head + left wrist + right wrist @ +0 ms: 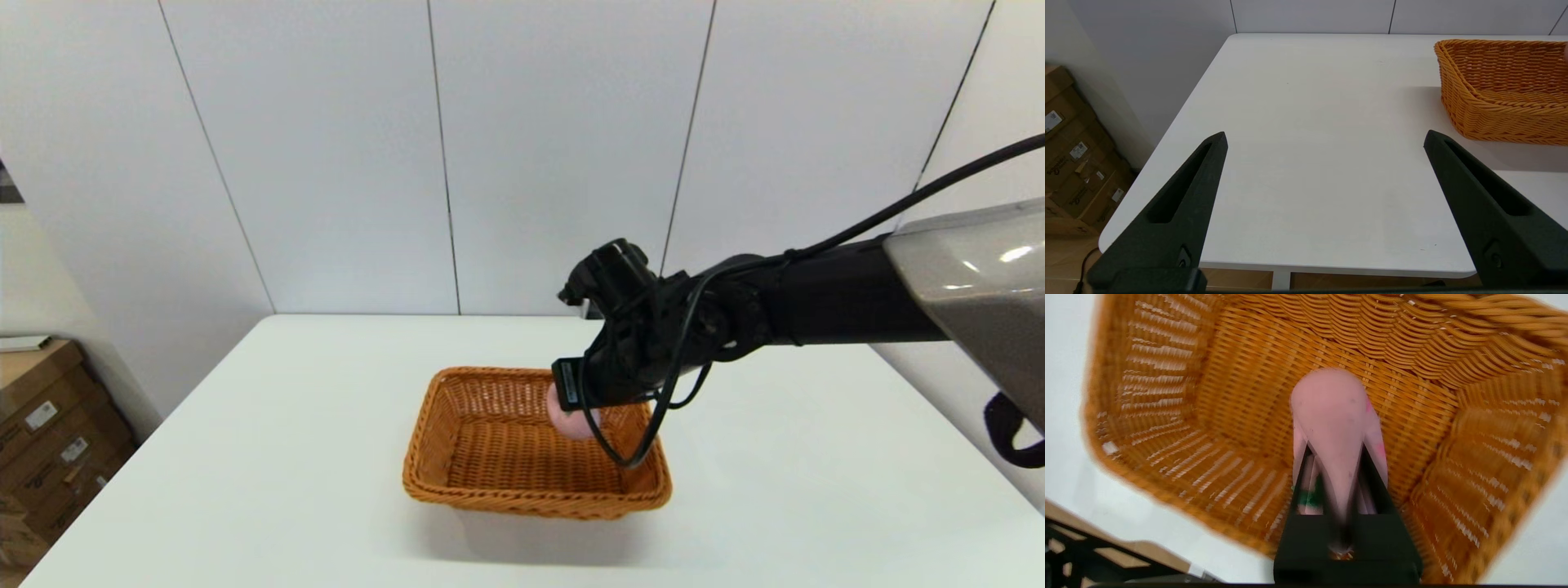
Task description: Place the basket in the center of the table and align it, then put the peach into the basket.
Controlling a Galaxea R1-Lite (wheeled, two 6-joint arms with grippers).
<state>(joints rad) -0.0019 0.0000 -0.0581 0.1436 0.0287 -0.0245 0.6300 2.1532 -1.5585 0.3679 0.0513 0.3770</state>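
Note:
The orange-brown wicker basket [535, 445] [1502, 90] [1216, 400] stands near the middle of the white table [269, 425] [1310, 122]. My right gripper [575, 416] [1336, 451] reaches in over the basket's right rim, shut on the pale-pink peach [571, 421] [1336, 416]. The peach hangs inside the basket, above its woven floor, squeezed between the black fingers. My left gripper [1325, 139] hovers open at the table's near edge, holding nothing.
Cardboard boxes [49, 433] [1073, 163] are stacked on the floor beyond the table's left edge. A white panelled wall [522, 147] rises behind the table. The right arm's cable [645, 441] loops down over the basket's right side.

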